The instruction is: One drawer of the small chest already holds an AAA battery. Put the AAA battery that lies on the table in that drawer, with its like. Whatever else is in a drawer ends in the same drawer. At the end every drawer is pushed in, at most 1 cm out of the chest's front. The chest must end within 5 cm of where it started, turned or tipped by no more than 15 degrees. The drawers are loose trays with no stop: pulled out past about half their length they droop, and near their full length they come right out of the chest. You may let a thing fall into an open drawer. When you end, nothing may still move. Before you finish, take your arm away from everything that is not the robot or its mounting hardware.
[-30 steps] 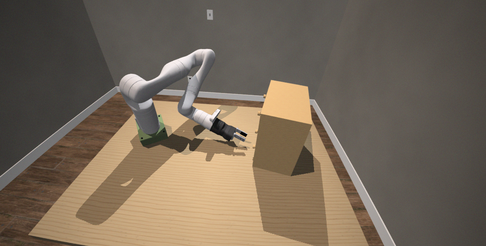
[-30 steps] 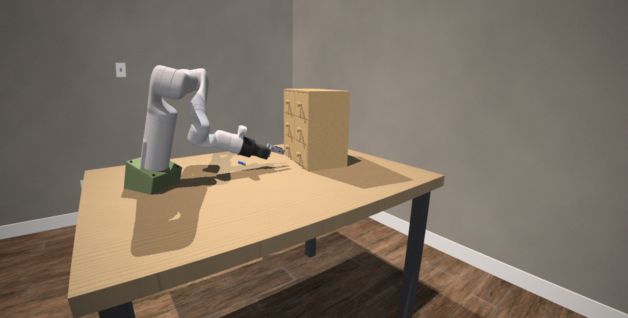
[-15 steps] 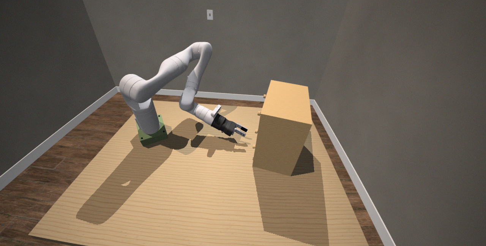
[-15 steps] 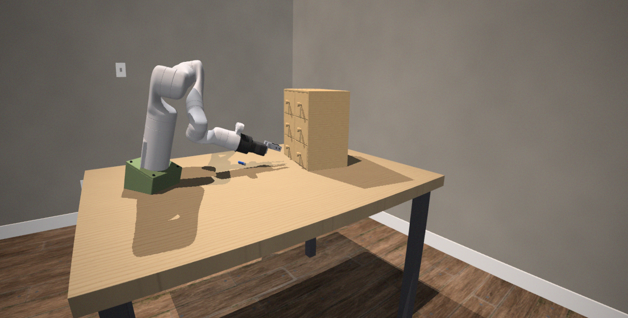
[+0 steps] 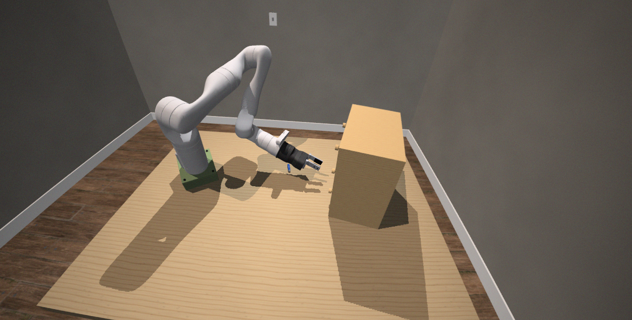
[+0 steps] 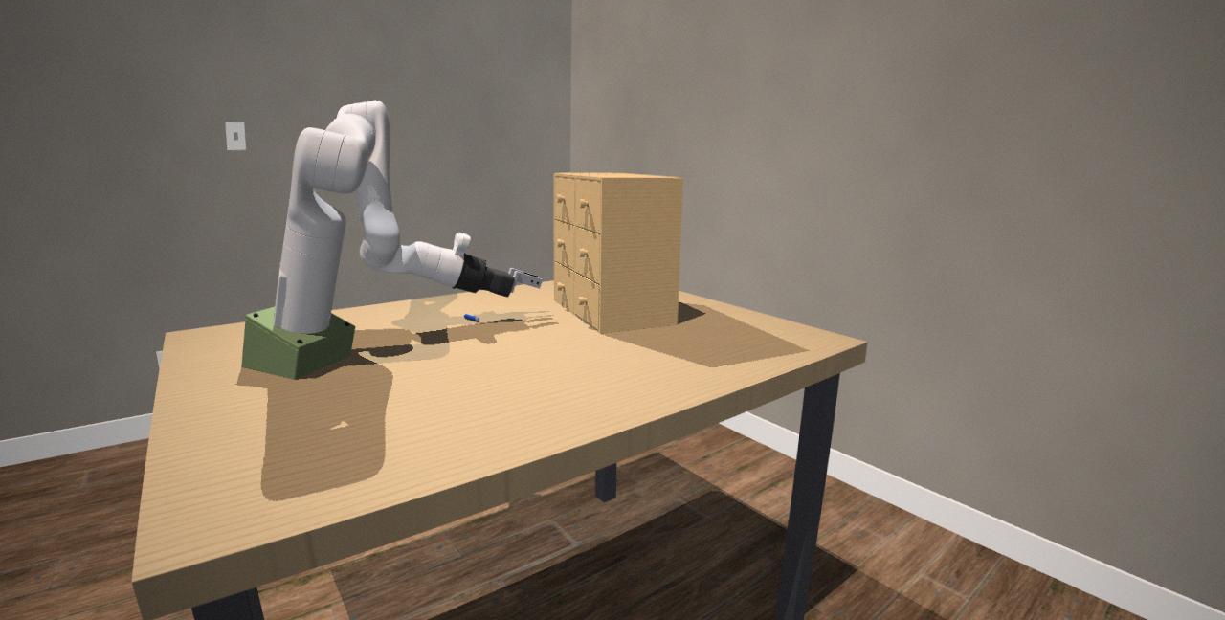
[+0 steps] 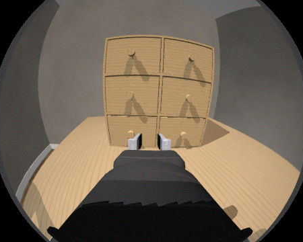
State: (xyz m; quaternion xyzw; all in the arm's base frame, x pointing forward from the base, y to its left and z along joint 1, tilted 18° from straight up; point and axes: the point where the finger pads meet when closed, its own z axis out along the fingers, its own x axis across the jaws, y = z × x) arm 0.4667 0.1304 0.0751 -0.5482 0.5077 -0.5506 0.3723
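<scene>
The small wooden chest (image 5: 366, 163) (image 6: 640, 256) (image 7: 160, 94) stands upright with six drawers in two columns of three, each with a round knob. All the drawers look pushed in, and what they hold is hidden. The blue AAA battery (image 5: 289, 168) (image 6: 471, 317) lies on the table near the arm's shadow; it does not show in the wrist view. My gripper (image 5: 319, 164) (image 6: 535, 278) (image 7: 149, 138) is open and empty, above the table, in front of the chest. In the wrist view its fingers point at the chest's bottom row, between the two lowest knobs.
The table (image 5: 247, 247) (image 6: 514, 410) carries the arm's green base (image 5: 199, 180) (image 6: 295, 346) on the side opposite the chest. The knobs stick out of the chest's front toward my gripper. Walls rise beyond the table.
</scene>
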